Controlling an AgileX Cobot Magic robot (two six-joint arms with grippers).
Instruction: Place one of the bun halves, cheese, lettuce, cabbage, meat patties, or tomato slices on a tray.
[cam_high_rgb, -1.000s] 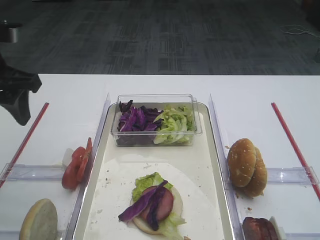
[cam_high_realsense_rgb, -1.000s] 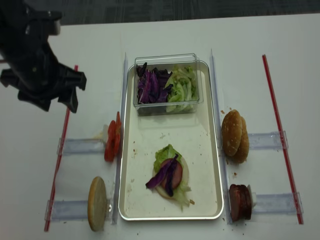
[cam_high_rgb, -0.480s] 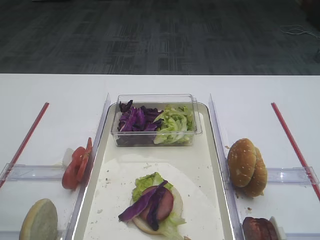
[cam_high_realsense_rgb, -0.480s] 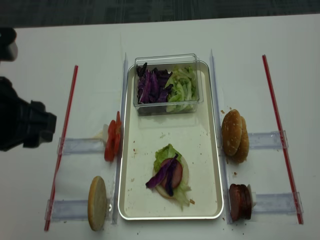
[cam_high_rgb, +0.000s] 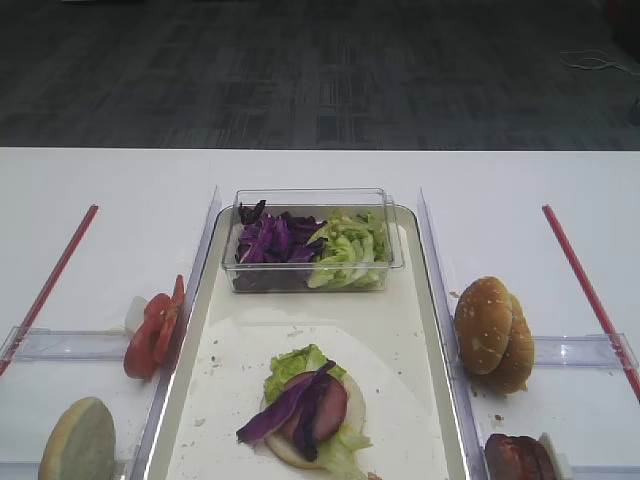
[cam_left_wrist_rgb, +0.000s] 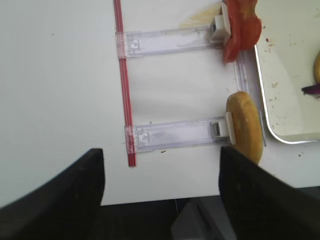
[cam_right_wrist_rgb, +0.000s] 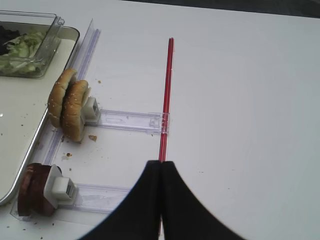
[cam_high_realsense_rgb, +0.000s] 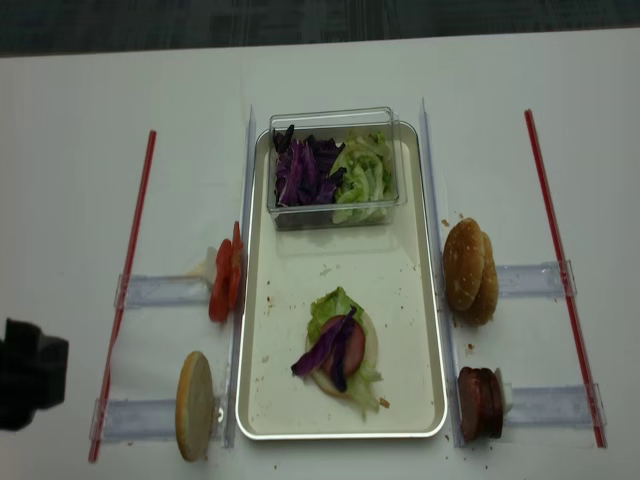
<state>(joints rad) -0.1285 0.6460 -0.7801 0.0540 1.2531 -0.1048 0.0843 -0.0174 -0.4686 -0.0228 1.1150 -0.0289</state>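
The tray (cam_high_realsense_rgb: 340, 436) lies mid-table. On it sits a bun half (cam_high_realsense_rgb: 372, 352) topped with lettuce (cam_high_realsense_rgb: 330, 305), a meat patty (cam_high_realsense_rgb: 352, 345) and a cabbage strip (cam_high_realsense_rgb: 318, 358). Left of the tray stand tomato slices (cam_high_realsense_rgb: 225, 275) and a bun half (cam_high_realsense_rgb: 195, 405). On its right are two bun halves (cam_high_realsense_rgb: 470, 270) and meat patties (cam_high_realsense_rgb: 480, 405). Cheese is out of view. My left gripper (cam_left_wrist_rgb: 160, 167) is open and empty over the table's front edge, beside the left bun half (cam_left_wrist_rgb: 245, 125). My right gripper (cam_right_wrist_rgb: 161, 165) is shut on nothing, right of the patties (cam_right_wrist_rgb: 32, 190).
A clear box (cam_high_realsense_rgb: 335, 170) of cabbage and lettuce stands at the tray's far end. Red strips (cam_high_realsense_rgb: 125, 290) (cam_high_realsense_rgb: 560, 270) run along both sides. Clear plastic holders (cam_high_realsense_rgb: 160, 292) (cam_high_realsense_rgb: 535, 280) prop up the ingredients. The table's front edge (cam_left_wrist_rgb: 165, 202) is close under my left gripper.
My left arm has drawn back from the far left towards the front-left corner, leaving the first exterior view. Nothing on the table has moved.
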